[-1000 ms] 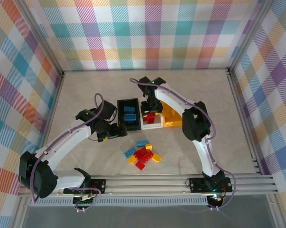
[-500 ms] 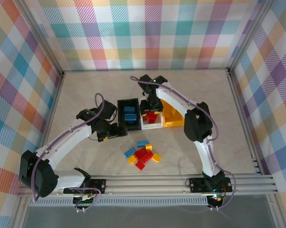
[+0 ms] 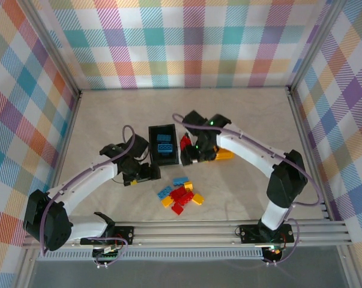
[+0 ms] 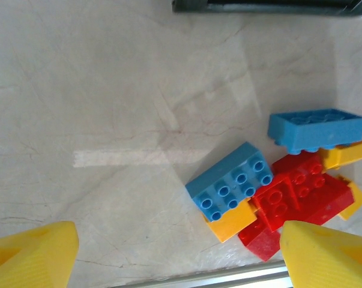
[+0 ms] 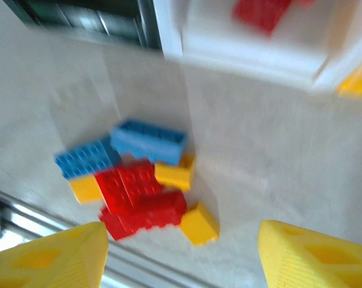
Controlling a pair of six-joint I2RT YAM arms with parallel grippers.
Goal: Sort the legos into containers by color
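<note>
A loose pile of legos (image 3: 181, 195) in red, blue and yellow lies near the table's front. The black container (image 3: 164, 145) holds blue bricks. Beside it, the white container (image 5: 253, 54) holds a red brick (image 5: 262, 12), and my right arm covers most of it from above. The yellow-orange container (image 3: 221, 155) stands to the right. My left gripper (image 3: 146, 174) hovers open left of the pile, with a blue brick (image 4: 232, 180) ahead of its empty fingers (image 4: 30, 255). My right gripper (image 3: 190, 157) is open and empty by the white container's front, facing the pile (image 5: 138, 186).
A metal rail (image 3: 187, 228) runs along the table's near edge just past the pile. Checked walls enclose the table on three sides. Bare marble surface (image 3: 108, 114) lies behind and left of the containers.
My right arm has swung its elbow out to the right and drawn its gripper from over the white container toward the pile, jaws widening. The left gripper has edged nearer the pile.
</note>
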